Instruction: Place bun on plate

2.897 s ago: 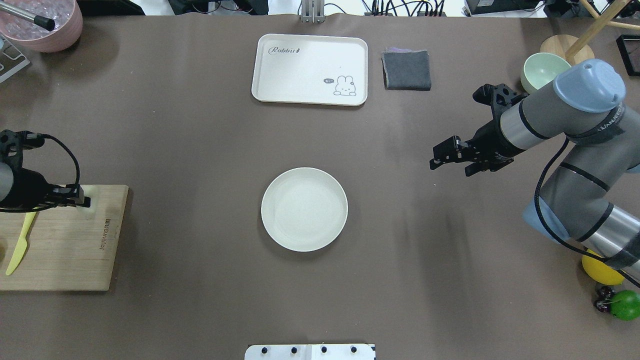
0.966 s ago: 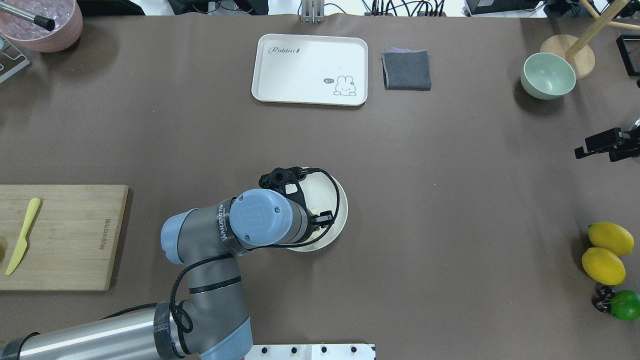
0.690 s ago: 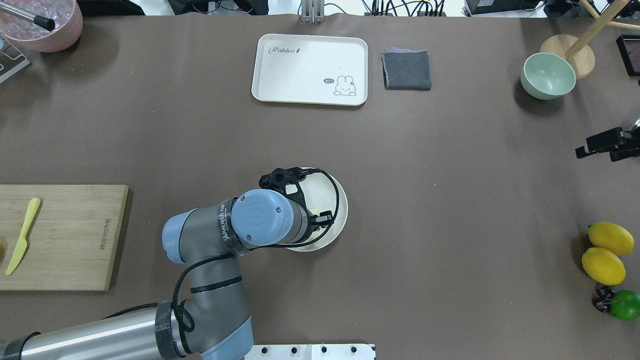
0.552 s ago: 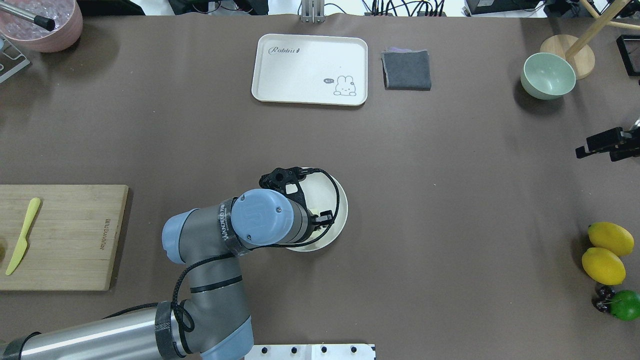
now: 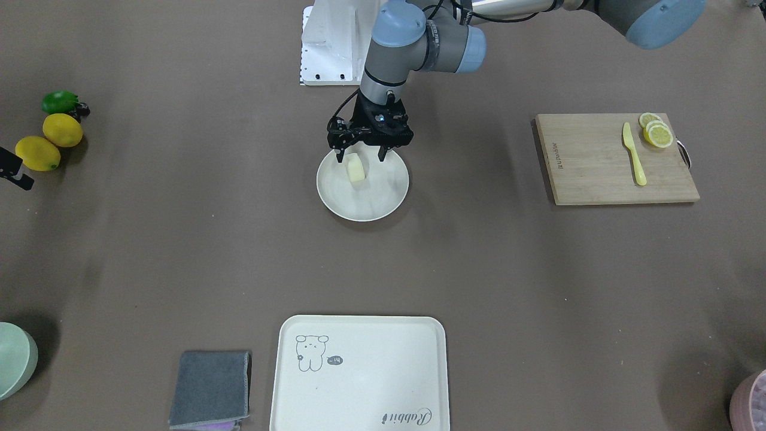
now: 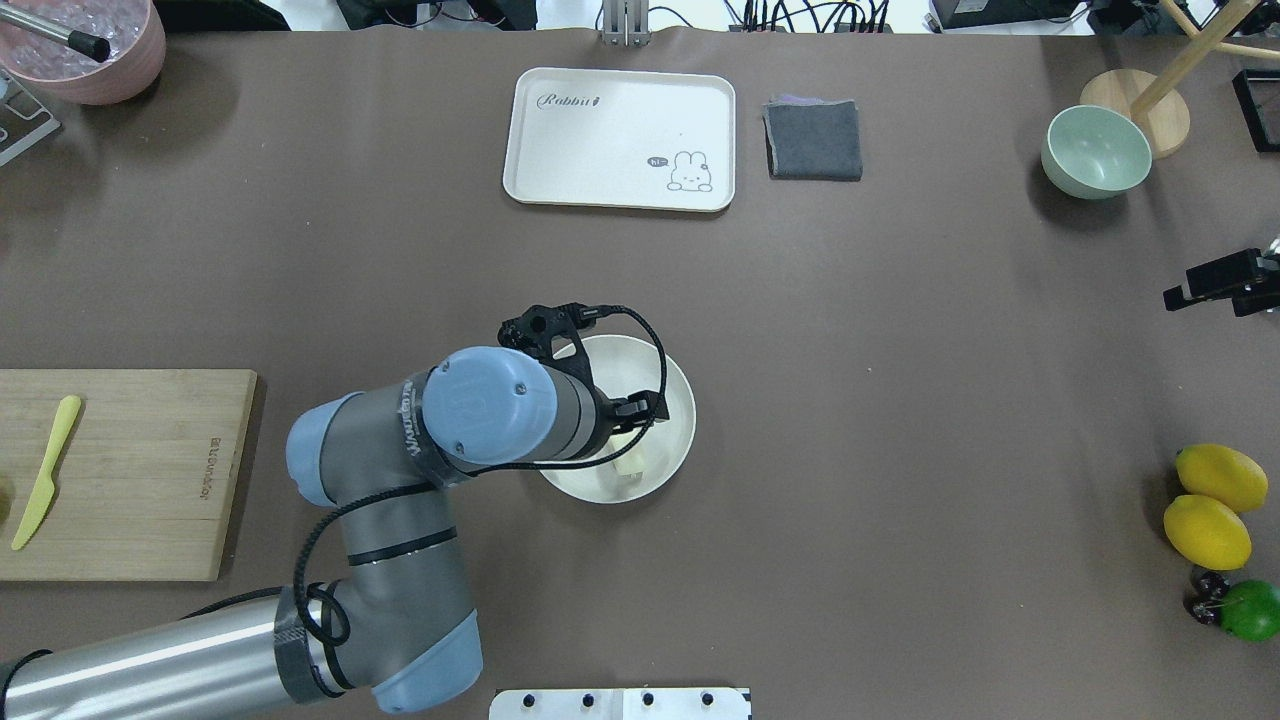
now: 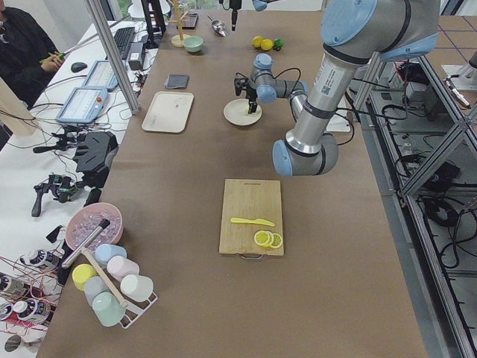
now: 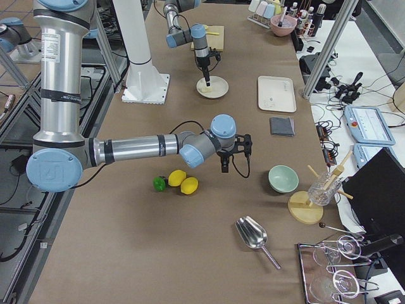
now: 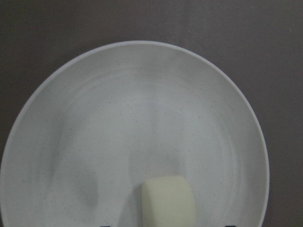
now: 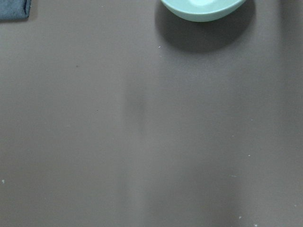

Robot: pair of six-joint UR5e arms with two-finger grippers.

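"Rabbit" on the cream tray (image 6: 619, 138)

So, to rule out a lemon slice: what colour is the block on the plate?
The bun is plain pale cream with a yellowish tint; it shows best in the left wrist view.

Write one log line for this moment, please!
step: place bun | bun: resting on plate | left gripper: open, just above bun | right gripper: off to the side

Place: a robotics lab is showing here, not a kitchen.
Bench: a long brown-covered table (image 7: 186, 224) is spreading out on every side of the left gripper's (image 5: 360, 157) fingers (image 5: 382, 155).
Rig: aluminium frame posts (image 7: 110, 52) are standing well apart from those fingers, with cables (image 6: 800, 15) trailing behind.
Desk: control tablets (image 7: 82, 104) are lying farther off, a person (image 7: 22, 45) holding something beside them.
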